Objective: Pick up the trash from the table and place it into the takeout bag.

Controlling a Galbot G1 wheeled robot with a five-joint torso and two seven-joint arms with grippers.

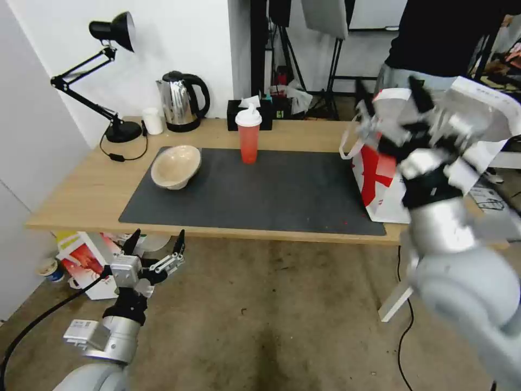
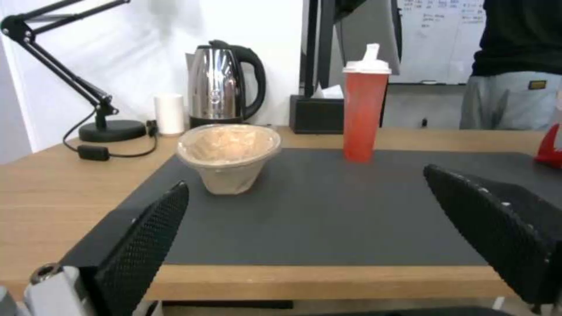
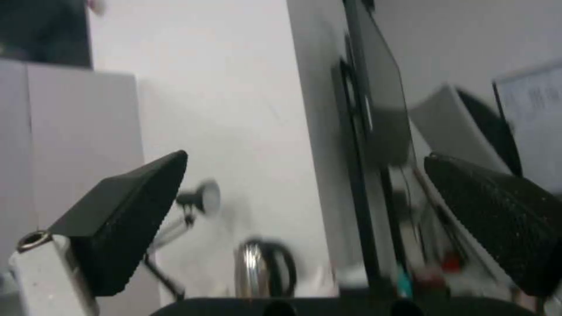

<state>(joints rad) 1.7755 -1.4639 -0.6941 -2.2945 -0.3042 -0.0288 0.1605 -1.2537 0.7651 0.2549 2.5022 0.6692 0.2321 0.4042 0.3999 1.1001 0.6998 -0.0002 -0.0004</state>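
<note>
On the dark mat of the table (image 1: 81,195) a beige pulp bowl (image 1: 176,165) stands upright at the left and a red drink cup (image 1: 249,138) with a white lid stands upright near the mat's far edge. The takeout bag (image 1: 380,187), white with red panels, stands at the table's right end. My right gripper (image 1: 391,100) hangs above the bag's mouth, open and holding nothing (image 3: 304,197). My left gripper (image 1: 158,234) is open and waits low in front of the table's near edge; from it the bowl (image 2: 228,156) and the cup (image 2: 365,116) lie ahead.
A black desk lamp (image 1: 111,81), a steel kettle (image 1: 182,103), a small white cup (image 1: 153,120) and a black tissue box (image 1: 247,113) line the far edge. A red-and-white box (image 1: 87,260) sits on the floor under the table. A person (image 1: 439,38) stands behind the bag.
</note>
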